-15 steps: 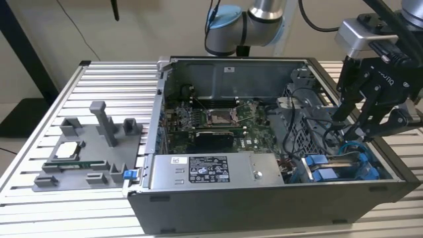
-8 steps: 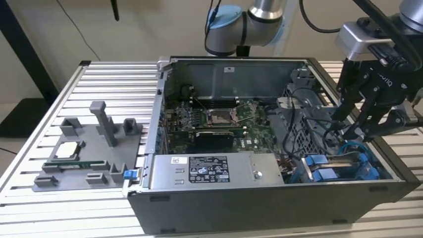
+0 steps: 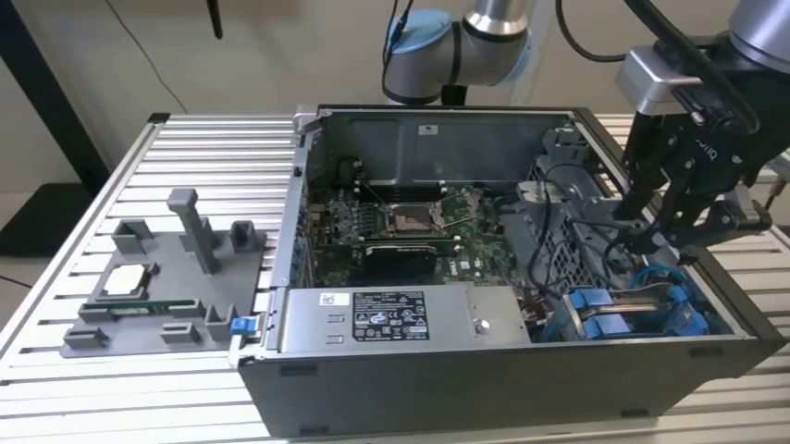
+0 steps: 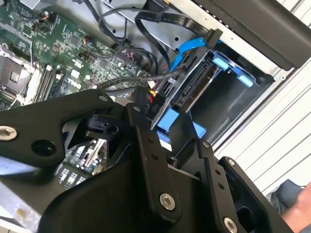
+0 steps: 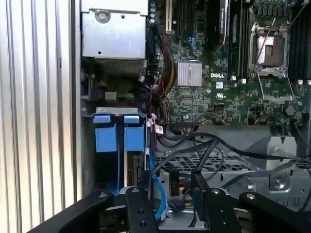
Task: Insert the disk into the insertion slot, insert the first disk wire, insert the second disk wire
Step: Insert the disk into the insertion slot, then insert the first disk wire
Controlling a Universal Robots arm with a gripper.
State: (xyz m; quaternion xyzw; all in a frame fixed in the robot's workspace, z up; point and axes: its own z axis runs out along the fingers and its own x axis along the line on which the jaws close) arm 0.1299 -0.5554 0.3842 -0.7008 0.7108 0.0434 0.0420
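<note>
**Fig.** Open PC case (image 3: 494,393) on a slatted metal worktop (image 3: 185,157); ext. view plus two wrist views.

- **Arm and pincer.** The arm enters at the upper right of the ext. view. Its black pincer (image 3: 667,242) hangs above the case at the exterior view's right, above the drive cage.
- **Pincer state.** In the first wrist view the fingers (image 5: 141,206) stand apart w/ a clear gap btw. them and nothing clamped.
- **Wires.** A black connector (image 5: 176,187) w/ red and yellow leads and a blue cable (image 5: 158,194) lie in line w/ that gap, just beyond the tips. Whether either is plugged into the drive cannot be told.
- **The disk.** The disk (image 3: 617,321), clipped in its blue carrier, sits at the lower right of the ext. view. It is already seated in the insertion slot (image 4: 233,102). In the second wrist view the disk (image 4: 197,85) shows edge-on inside the dark bay, w/ blue edging at both ends and the pincer (image 4: 160,121) near its end. In the first wrist view two blue carrier tabs stand side by side next to the case wall.
- **Other parts.**
  - Green motherboard (image 3: 408,222) at centre, w/ an open processor socket (image 5: 269,48).
  - Grey box (image 3: 395,319) w/ a black-and-white sticker at lower centre, just beside the drive cage.
  - Grey fixture tray (image 3: 136,310) on the worktop at the exterior view's left, right beside the case.
</note>
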